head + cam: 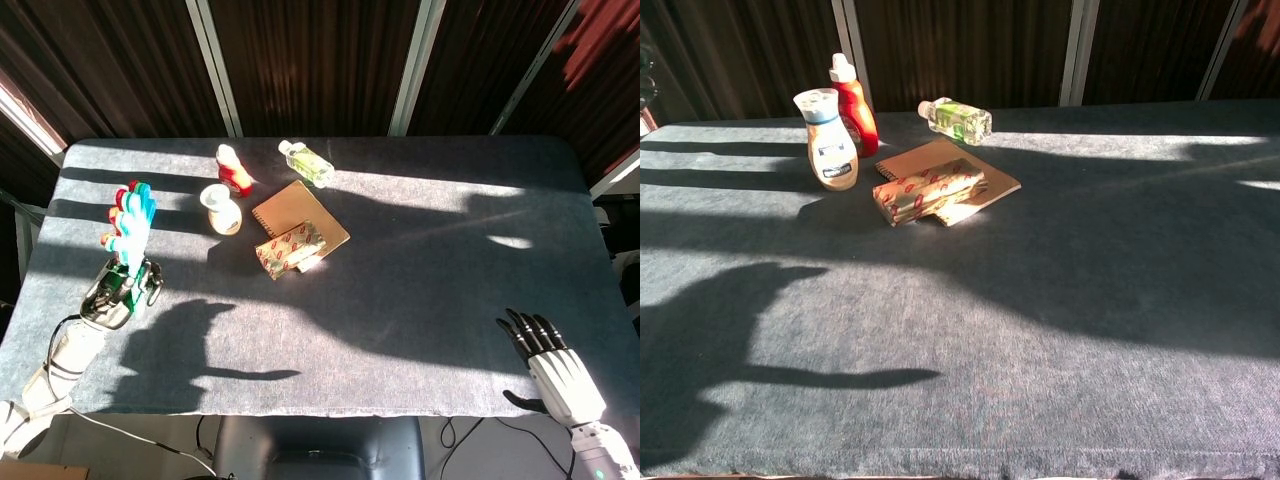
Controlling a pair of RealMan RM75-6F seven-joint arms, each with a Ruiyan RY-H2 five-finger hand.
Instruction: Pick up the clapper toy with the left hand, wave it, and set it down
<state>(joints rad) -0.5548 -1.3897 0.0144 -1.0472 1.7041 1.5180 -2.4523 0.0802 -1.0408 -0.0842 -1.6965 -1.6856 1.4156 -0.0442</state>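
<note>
The clapper toy (130, 225) is a stack of hand-shaped plastic leaves, blue on top with red and green behind, on a green handle. My left hand (120, 289) grips that handle and holds the toy upright over the table's left side in the head view. Neither shows in the chest view, apart from a dark sliver at its top left corner. My right hand (552, 368) hangs by the table's near right corner, fingers apart, holding nothing.
At the back left of the grey table (420, 300) stand a cream bottle (221, 209) and a red bottle (233, 169). A small clear bottle (308, 163) lies behind a brown notebook (300, 217), on which a patterned packet (291, 248) rests.
</note>
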